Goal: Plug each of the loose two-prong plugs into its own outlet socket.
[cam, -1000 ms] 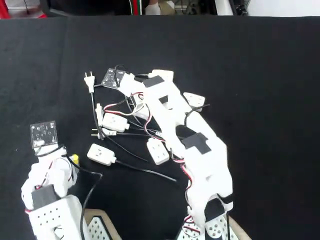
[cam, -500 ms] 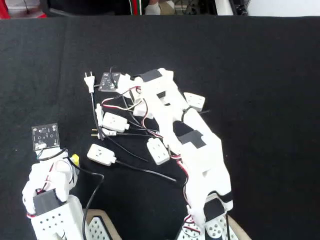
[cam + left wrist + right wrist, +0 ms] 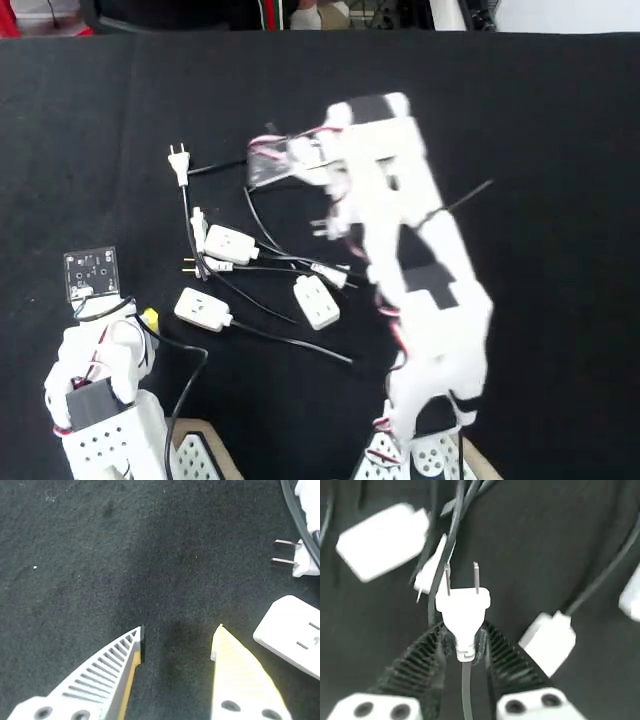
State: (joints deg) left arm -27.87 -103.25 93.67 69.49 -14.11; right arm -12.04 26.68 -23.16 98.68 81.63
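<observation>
Right gripper (image 3: 463, 629): clamped on a white two-prong plug, the held plug (image 3: 463, 605). Fingers (image 3: 420, 660) pinch its narrow rear, prongs point straight away from the gripper, and its black cord (image 3: 465, 687) runs back between the fingers. In the high view the right arm (image 3: 420, 270) stretches from the near edge toward far-centre, its gripper end over the far part of the cable tangle. That end is blurred, so I can't tell the plug's height off the black cloth (image 3: 540, 150).

Left gripper (image 3: 178, 635): wide apart, holding nothing. White finger (image 3: 117, 655) and yellow finger (image 3: 232, 665) sit over bare cloth at the near-left of the table.

Sockets, all white, lying flat:
- near-left socket (image 3: 203, 310), just right of the left gripper, slots facing up.
- middle socket (image 3: 232, 243), farther back in the tangle.
- third socket (image 3: 317, 301), right of the near-left socket and close to the right arm.

Other plugs on the cloth:
- side-lying plug (image 3: 193, 265), prongs pointing left, between the middle socket and the near-left socket, apart from both.
- far-left plug (image 3: 178, 160), at the far-left end of the tangle, prongs pointing far, cord trailing toward the near side.
</observation>
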